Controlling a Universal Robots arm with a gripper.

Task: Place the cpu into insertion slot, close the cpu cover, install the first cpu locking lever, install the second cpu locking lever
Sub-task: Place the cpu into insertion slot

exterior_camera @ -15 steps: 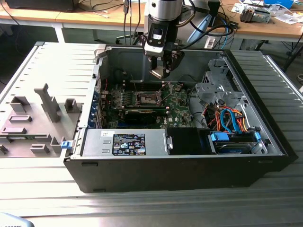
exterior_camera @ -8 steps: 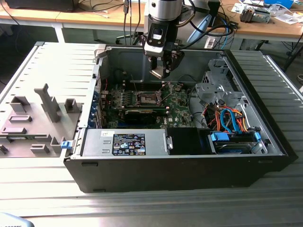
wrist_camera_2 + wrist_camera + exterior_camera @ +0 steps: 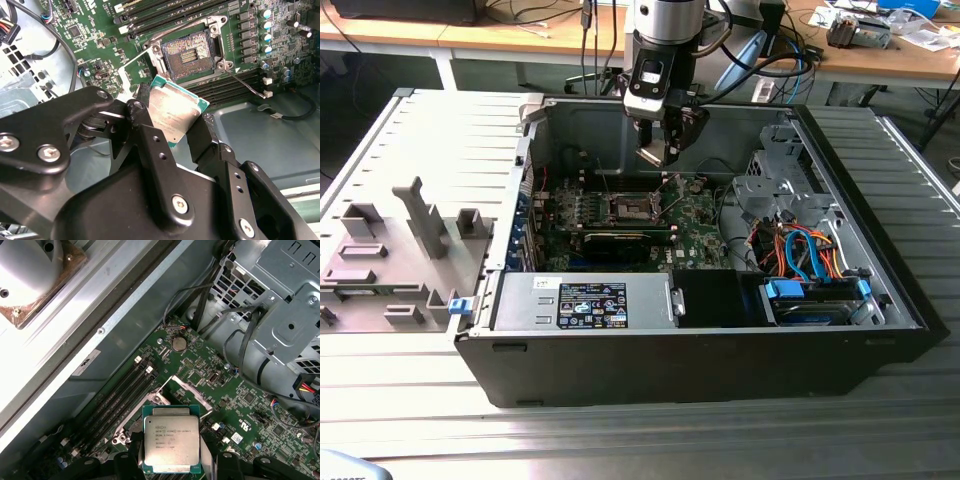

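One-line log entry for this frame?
tool: shut on cpu | cpu: held above motherboard, not seated | insertion slot: empty, uncovered

No print can be read with certainty. The cpu (image 3: 171,444) bears fine lines of text on its metal face. In the exterior view, a black label (image 3: 593,305) sits on the power supply (image 3: 520,300), at 7 o'clock from the insertion slot (image 3: 625,207).

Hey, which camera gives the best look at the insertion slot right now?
The second wrist view: the insertion slot lies open and unobstructed, dark centre showing. In the first wrist view the cpu blocks most of it; the exterior view shows it from far off.
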